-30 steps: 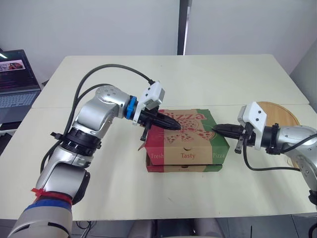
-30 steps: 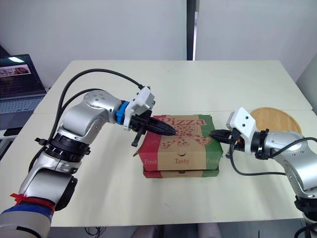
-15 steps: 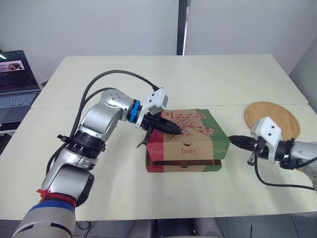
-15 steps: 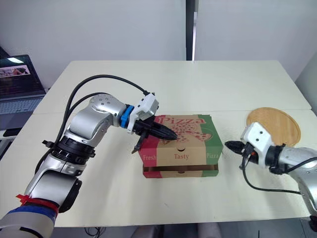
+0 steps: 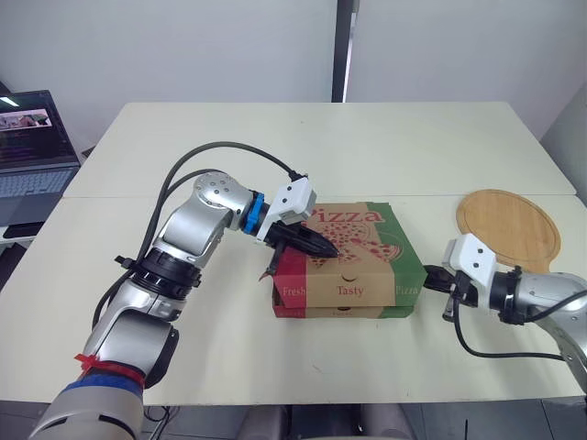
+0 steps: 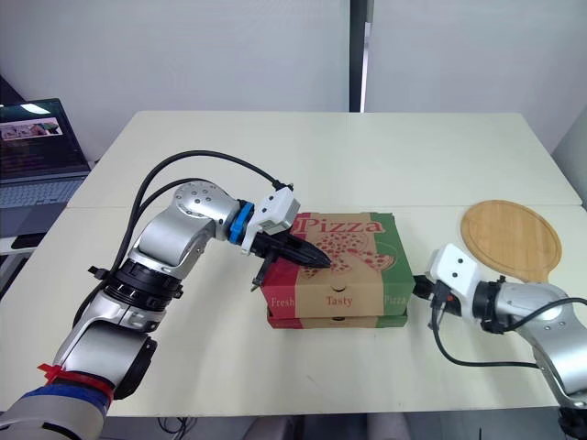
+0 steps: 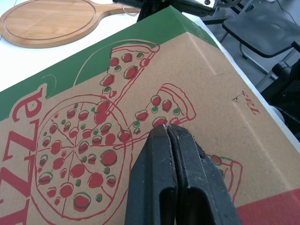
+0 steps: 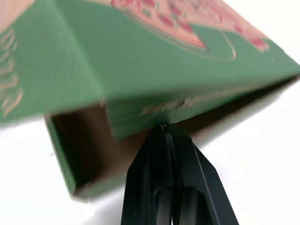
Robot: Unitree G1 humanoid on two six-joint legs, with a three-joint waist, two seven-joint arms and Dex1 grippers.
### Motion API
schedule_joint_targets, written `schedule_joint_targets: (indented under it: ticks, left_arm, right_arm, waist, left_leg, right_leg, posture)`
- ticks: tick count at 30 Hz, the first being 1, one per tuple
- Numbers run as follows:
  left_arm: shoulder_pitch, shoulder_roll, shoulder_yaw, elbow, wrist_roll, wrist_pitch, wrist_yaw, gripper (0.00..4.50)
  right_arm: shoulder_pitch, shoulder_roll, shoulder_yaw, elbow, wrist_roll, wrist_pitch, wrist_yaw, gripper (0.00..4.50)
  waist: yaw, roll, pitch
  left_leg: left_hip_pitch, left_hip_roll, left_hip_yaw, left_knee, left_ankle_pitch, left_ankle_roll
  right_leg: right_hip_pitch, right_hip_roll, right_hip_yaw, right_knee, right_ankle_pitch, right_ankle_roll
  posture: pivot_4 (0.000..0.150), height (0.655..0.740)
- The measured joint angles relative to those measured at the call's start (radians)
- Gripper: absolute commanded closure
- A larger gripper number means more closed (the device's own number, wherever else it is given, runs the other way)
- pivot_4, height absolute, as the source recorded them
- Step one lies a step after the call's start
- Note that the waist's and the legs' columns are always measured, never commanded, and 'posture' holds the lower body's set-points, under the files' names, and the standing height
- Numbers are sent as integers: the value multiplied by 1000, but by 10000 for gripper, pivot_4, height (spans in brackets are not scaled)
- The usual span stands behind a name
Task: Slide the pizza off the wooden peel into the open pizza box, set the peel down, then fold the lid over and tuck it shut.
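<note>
Box (image 5: 353,268): mid-table (image 5: 367,147), shut or nearly so.
Lid (image 7: 220,93): reads "Pizza".
Front flap (image 5: 316,283): "Fresh", "Tasty", "Pizza".
Left gripper (image 7: 166,127): clenched, tips pressing on lid.
Right gripper (image 8: 163,126): clenched, tip at the box's green side flap (image 8: 131,117).
Peel (image 5: 510,225): flat on table, right of box, apart.

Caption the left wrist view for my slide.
Shut left fingers touching the pizza box lid, wooden peel lying beyond.

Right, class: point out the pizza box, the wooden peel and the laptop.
pizza box (image 5: 378,240), left eye view, on the printed top of the lid.
wooden peel (image 5: 509,225), left eye view, on the round blade.
laptop (image 5: 35,183), left eye view, on the keyboard.
</note>
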Motion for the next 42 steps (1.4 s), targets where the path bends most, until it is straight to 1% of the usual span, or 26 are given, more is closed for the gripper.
schedule_joint_targets:
  ticks: [4, 7, 12, 16, 19, 23, 26, 28, 29, 30, 32, 33, 35, 37, 39, 42]
  left_arm:
    - [0, -18, 0, 6, 3, -1, 0, 44756]
    - [-1, -18, 0, 22, 6, -5, -2, 44756]
    - [-1, -20, 0, 27, 9, -20, -10, 44756]
    - [-2, -25, 0, 30, 13, -23, -15, 44756]
    - [-2, -25, 0, 30, 19, -23, -17, 44756]
    - [-2, -30, 0, 30, 24, -23, -17, 44756]
    - [-2, -33, 0, 30, 25, -23, -18, 45000]
    - [-2, -34, 0, 31, 26, -24, -17, 45000]
    - [-2, -33, 1, 32, 26, -25, -17, 45000]
    - [-2, -34, 1, 33, 26, -25, -16, 45000]
    - [-2, -34, 3, 35, 26, -26, -16, 45000]
    - [-2, -34, 3, 36, 26, -26, -16, 45000]
    - [-2, -34, 4, 36, 26, -26, -17, 45000]
    - [-2, -34, 4, 37, 26, -26, -18, 45000]
    - [-2, -34, 4, 37, 26, -26, -19, 45000]
    - [-3, -34, 4, 37, 26, -26, -20, 45000]
  right_arm:
    - [57, -55, -91, -2, -8, -4, 28, 45000]
    - [46, -57, -145, 10, -13, -17, 28, 45000]
    - [-11, -21, -72, 3, -12, -24, 28, 45000]
    - [-57, 32, -9, 3, -4, -21, 27, 45000]
    - [-71, 54, 0, 1, 13, -9, 26, 45000]
    - [-64, 43, 7, 0, -1, -7, 24, 45000]
    - [-22, 17, -30, 9, -21, -12, 17, 39061]
    - [19, -7, -110, 17, -12, -7, 24, 32630]
    - [34, -27, -156, 18, -2, 7, 35, 28679]
    - [41, -40, -197, 15, 24, 34, 45, 25781]
    - [46, -65, -295, -5, 114, 119, 72, 17689]
    - [41, -75, -332, -24, 160, 161, 83, 14994]
    - [27, -94, -377, -77, 253, 230, 94, 7455]
    - [0, -98, -381, -121, 312, 266, 92, 280]
    - [-28, -105, -363, -166, 344, 277, 85, 280]
    - [-44, -131, -289, -211, 349, 275, 86, 280]
  waist:
    - [1, 0, 0]
    - [0, 0, 0]
    - [-3, 0, 0]
    - [-3, 0, 0]
    - [-1, 0, 0]
    - [-1, 0, 0]
    - [0, 0, 0]
    - [2, 0, 0]
    - [2, 0, 0]
    - [2, 0, 0]
    - [2, 0, 0]
    - [1, 0, 0]
    - [-2, 0, 0]
    - [-2, 0, 0]
    - [-1, 0, 0]
    - [0, 0, 0]
  left_leg:
    - [0, 0, 0, 0, 0, 0]
    - [1, 0, 0, 0, 0, 0]
    - [1, 1, 0, 0, 0, 0]
    - [1, 0, 0, 0, 0, 0]
    - [1, 0, 0, 0, 0, 0]
    - [1, 0, 0, 0, 0, 0]
    - [0, 0, 0, 0, 0, 0]
    - [0, 0, 0, 0, 0, 0]
    - [0, 0, 0, 1, 0, 0]
    - [1, 0, 0, 1, 0, 0]
    - [1, 0, 0, 0, 0, 0]
    - [1, 1, 0, 0, 0, 0]
    - [1, 1, 0, 0, 0, 0]
    - [1, 1, 0, 0, 0, 0]
    - [1, 1, 0, 0, 0, 0]
    - [1, 0, 0, 1, 0, 0]
  right_leg:
    - [1, 0, 0, 0, 0, 0]
    - [1, 0, 0, 0, 0, 0]
    - [1, 0, 0, 0, 0, 0]
    - [1, 0, 0, 0, 0, 0]
    - [1, 0, 0, 0, 0, 0]
    - [1, 0, 0, 0, 0, 0]
    - [1, 0, 0, 0, 0, 0]
    - [1, 0, 0, 0, 0, 0]
    - [1, 0, 0, 0, 0, 0]
    - [1, 0, 0, 0, 0, 0]
    - [1, 0, 0, 1, 0, 0]
    - [1, 0, 0, 1, 0, 0]
    - [1, 0, 0, 1, 0, 0]
    - [1, 0, 0, 1, 0, 0]
    - [2, 0, 0, 0, 0, 0]
    - [2, 0, 0, 0, 0, 0]
  posture:
    - [1500, 7400]
    - [1500, 7400]
    - [1500, 7400]
    - [1500, 7400]
    - [1500, 7400]
    - [1500, 7400]
    - [1500, 7400]
    - [1500, 7400]
    - [1500, 7400]
    - [1500, 7400]
    - [1500, 7400]
    - [1500, 7400]
    - [1500, 7400]
    - [1500, 7400]
    - [1500, 7400]
    - [1500, 7400]
